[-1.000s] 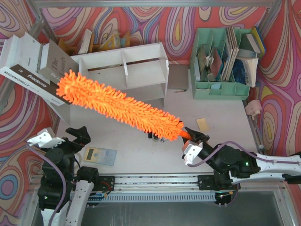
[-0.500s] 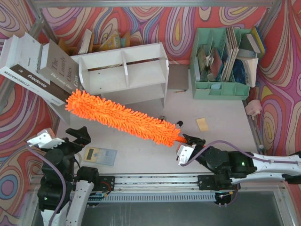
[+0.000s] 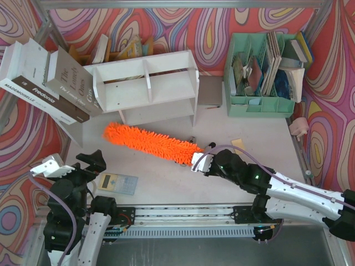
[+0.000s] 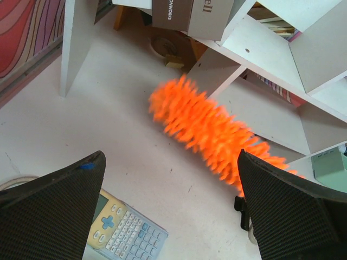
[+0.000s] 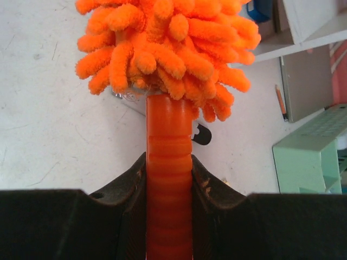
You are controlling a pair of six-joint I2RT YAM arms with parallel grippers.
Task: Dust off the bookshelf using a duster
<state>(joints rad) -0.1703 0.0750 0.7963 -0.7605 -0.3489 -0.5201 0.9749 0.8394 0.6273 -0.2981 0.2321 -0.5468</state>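
Orange handle [image 5: 169, 157] sits clamped in the right gripper [image 5: 169, 179]; the left gripper [image 3: 75, 162] waits, jaws wide apart. The duster [image 3: 150, 144] has swung down from up over the bookshelf [image 3: 147, 83] and now lies low before its lower tier, probably the next surface to sweep.

lab test cell; swirl-patterned backdrop [image 3: 183, 22]

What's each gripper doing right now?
Left gripper: open, holding nothing.
Right gripper: closed on the duster, gripping its handle.

"MADEMOISELLE" on dark book spine [image 3: 41, 100]
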